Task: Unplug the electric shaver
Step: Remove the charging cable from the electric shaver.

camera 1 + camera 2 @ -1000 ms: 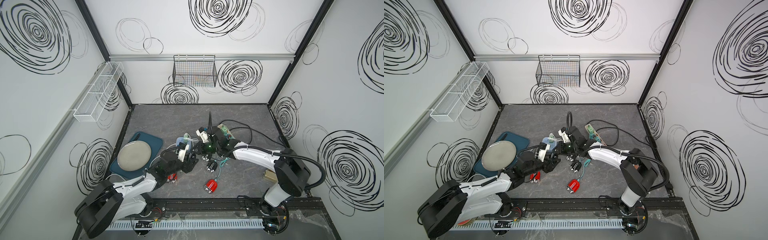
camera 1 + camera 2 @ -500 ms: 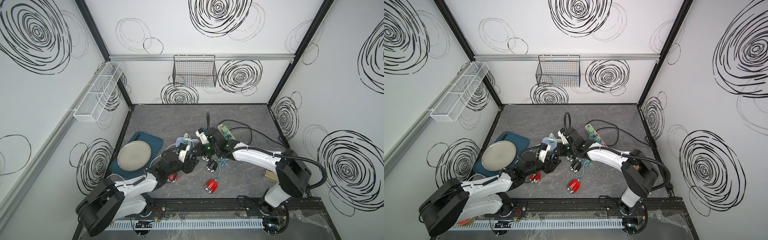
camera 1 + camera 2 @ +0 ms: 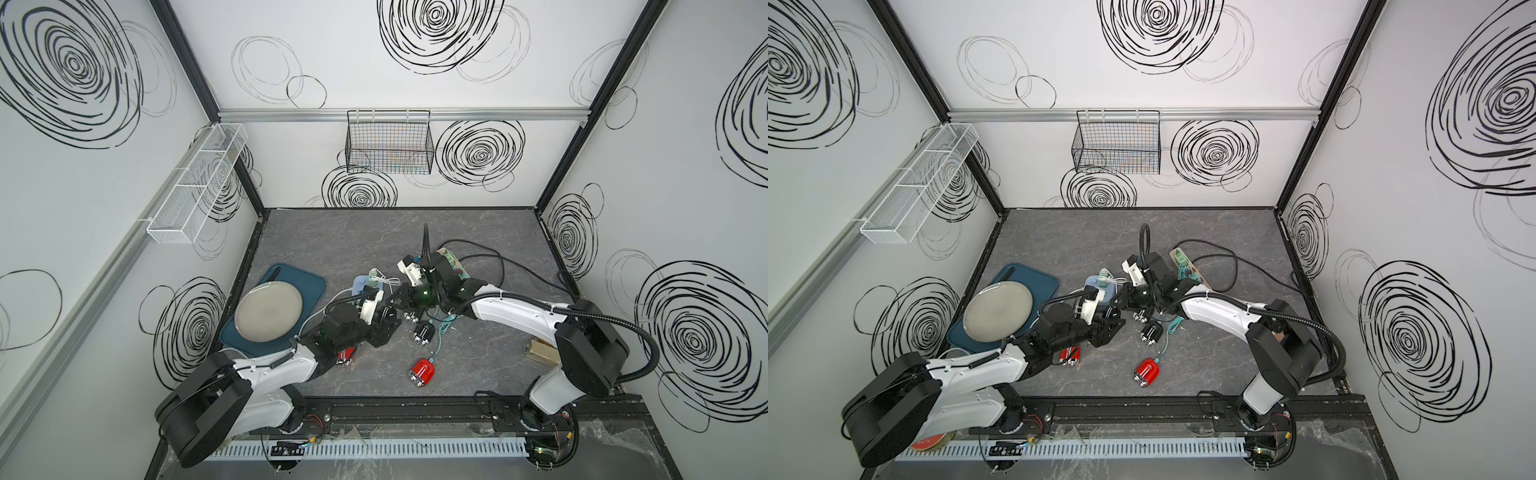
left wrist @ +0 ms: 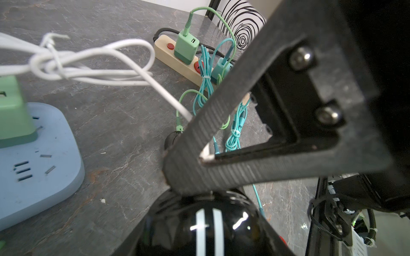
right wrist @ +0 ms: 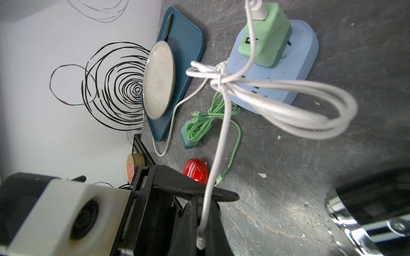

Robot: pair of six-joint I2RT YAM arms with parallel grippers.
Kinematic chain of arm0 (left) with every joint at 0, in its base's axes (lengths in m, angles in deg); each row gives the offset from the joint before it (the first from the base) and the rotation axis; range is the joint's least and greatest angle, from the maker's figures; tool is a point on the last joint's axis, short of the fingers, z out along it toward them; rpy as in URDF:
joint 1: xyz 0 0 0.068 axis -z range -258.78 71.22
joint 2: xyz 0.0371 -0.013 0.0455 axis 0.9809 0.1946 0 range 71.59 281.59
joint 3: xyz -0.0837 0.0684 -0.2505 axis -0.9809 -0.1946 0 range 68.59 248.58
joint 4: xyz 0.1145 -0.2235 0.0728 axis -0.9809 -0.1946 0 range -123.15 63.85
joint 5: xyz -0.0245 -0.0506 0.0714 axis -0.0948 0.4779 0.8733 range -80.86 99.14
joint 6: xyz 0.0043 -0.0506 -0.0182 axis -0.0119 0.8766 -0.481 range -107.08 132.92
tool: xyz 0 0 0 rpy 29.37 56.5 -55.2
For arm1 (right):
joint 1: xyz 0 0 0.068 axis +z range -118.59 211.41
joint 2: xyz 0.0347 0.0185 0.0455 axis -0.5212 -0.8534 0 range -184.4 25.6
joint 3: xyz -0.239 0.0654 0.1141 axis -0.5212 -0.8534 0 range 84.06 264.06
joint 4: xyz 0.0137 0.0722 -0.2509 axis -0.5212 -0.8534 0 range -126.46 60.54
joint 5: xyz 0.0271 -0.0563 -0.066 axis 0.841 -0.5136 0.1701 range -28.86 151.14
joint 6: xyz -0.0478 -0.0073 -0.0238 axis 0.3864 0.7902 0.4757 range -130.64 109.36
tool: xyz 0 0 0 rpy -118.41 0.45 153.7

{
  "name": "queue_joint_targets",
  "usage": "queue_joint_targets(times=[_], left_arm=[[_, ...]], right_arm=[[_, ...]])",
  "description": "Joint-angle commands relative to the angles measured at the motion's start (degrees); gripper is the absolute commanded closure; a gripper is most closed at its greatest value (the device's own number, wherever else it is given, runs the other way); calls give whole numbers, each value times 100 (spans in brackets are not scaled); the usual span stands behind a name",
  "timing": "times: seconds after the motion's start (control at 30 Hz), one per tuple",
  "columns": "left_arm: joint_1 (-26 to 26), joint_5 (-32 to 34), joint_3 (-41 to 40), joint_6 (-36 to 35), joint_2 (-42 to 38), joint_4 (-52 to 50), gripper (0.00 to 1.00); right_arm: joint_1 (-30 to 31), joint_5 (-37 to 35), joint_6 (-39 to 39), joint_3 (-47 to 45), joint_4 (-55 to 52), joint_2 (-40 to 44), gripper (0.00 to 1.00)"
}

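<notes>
So the left gripper is clamping the black shaver around its body, holding it just beside the blue power strip, on the strip's robot-facing side. The right gripper is sitting right against the shaver's tail end, with its jaws pressed together on the white cable about where the plug goes in. A finger is hiding the socket itself, so I can't tell how well the plug is seated.

The cable's far end is sitting in the green adapter on that strip, and the knotted slack is dangling over it.

My read: the shaver's long axis is running from the left jaws toward the right ones. That makes the right arm the one to pull, straight along that axis, while the left is bracing the body.
</notes>
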Motion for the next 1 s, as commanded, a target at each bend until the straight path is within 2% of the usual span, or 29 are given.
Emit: queue_joint_targets(times=[0.0,0.13,0.27,0.53,0.67,0.83,0.97], left_arm=[[20,68,-207,-44,137,-778,67],[24,65,-217,-37,166,-768,67],[28,65,-260,-11,185,-695,68],[80,129,-304,-11,139,-717,68],[99,144,-322,-2,140,-718,68],[99,133,-329,15,156,-680,69],[107,125,-322,15,214,-680,69]], right_arm=[[-196,-895,163,311,74,329,100],[72,-1963,576,438,-380,460,100],[94,-2223,635,272,-164,665,100],[-340,-803,98,-36,728,766,100],[-403,-660,59,24,665,753,100],[-196,-1652,549,291,-95,753,100],[-133,-2173,684,289,-236,852,100]])
